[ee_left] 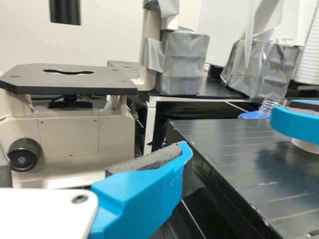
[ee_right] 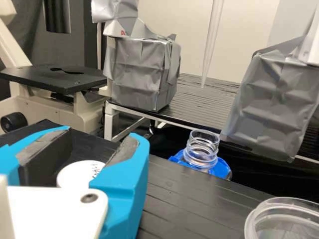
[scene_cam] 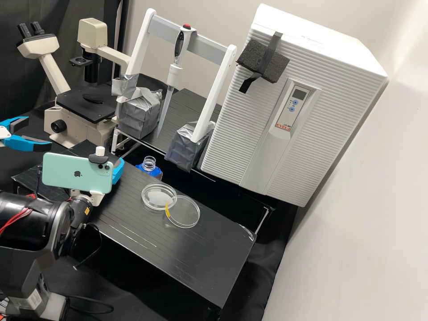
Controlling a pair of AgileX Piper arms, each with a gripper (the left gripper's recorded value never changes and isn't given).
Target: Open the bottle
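**A:** Your right gripper (ee_right: 97, 135) sits low over the far left part of the black ribbed bench plate (scene_cam: 187, 254). Its two blue fingers are pinched on a small round white cap (ee_right: 79, 175).

**B:** Yes, you can see the grey pads (ee_right: 123, 149) closing in on the cap from both sides. The cap is already off the small clear plastic bottle with a blue body (ee_right: 202, 149), and the bottle's threaded neck stands bare and open.

**A:** You'll find that bottle upright just behind the far edge of the plate, with its lower part hidden by that edge. It stands between the plate and the raised black shelf (scene_cam: 185, 107) behind. It is near your right gripper but apart from it.

**B:** Your left gripper (scene_cam: 39, 131) hangs off the left side of the bench, beside the beige microscope (scene_cam: 73, 120). It is well apart from the bottle, and its blue fingers are spread wide.

**A:** On the plate you also have two clear round petri dishes, one (scene_cam: 159, 195) nearer the bottle and the other (scene_cam: 183, 212) just beside it. Their rims touch, and a yellow mark shows where they meet.

**B:** Behind the bottle you have a white pipette (scene_cam: 170, 80) hanging tip-down from a white frame stand (scene_cam: 216, 84). The stand's feet are wrapped in grey tape. To the right of the stand is a large white ribbed cabinet (scene_cam: 312, 89) with a small control panel. In the high view, a mint-green phone (scene_cam: 76, 174) is clamped just by your right gripper.
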